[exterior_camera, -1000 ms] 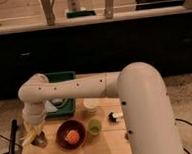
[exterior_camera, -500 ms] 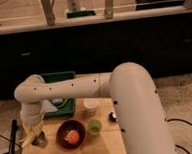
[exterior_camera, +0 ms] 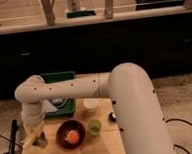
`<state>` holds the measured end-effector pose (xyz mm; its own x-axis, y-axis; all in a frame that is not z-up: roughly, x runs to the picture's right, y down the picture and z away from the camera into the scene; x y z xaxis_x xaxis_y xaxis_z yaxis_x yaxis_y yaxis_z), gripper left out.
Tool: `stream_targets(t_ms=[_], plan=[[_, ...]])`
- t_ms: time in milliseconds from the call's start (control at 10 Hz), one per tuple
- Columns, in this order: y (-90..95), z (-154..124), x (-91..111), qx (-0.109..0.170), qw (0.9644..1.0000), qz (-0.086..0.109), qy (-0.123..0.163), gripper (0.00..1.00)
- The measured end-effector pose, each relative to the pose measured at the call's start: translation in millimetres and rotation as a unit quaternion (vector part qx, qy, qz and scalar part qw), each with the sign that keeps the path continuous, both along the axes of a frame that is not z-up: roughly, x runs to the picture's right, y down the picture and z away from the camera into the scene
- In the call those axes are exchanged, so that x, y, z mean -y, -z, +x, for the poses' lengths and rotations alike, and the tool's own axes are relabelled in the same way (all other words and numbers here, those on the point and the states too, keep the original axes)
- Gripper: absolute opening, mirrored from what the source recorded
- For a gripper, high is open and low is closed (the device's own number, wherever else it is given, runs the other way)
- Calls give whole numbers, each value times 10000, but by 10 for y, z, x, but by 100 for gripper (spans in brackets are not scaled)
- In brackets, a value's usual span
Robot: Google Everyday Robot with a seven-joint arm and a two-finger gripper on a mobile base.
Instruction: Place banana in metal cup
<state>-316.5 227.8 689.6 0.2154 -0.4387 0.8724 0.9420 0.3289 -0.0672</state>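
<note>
One step short of done, judging by position. Saw claw (exterior_camera: 33, 130) low over worktop's (exterior_camera: 107, 141) front-left corner, just above cup (exterior_camera: 42, 141); could not tell its opening or hold. Saw banana (exterior_camera: 28, 142) slanting at cup's left edge; could not tell whether inside.

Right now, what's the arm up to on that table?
The robot's single arm reaches across to the left front corner of the wooden table, with its gripper pointing down right over the banana and the metal cup. The banana sits against the cup; whether it is inside cannot be told. The brown bowl with the orange fruit and the green cup stand untouched nearby.
</note>
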Motion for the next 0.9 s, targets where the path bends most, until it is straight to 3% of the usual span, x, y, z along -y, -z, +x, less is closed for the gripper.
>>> stream_targets(t_ms=[500,600,900], plan=[[-21,8,-52,-59,9999,-77,132,72],[-19,1,-65,-61,9998,-84,143,78],[-12,2,-106,-69,9998,-95,165,80]])
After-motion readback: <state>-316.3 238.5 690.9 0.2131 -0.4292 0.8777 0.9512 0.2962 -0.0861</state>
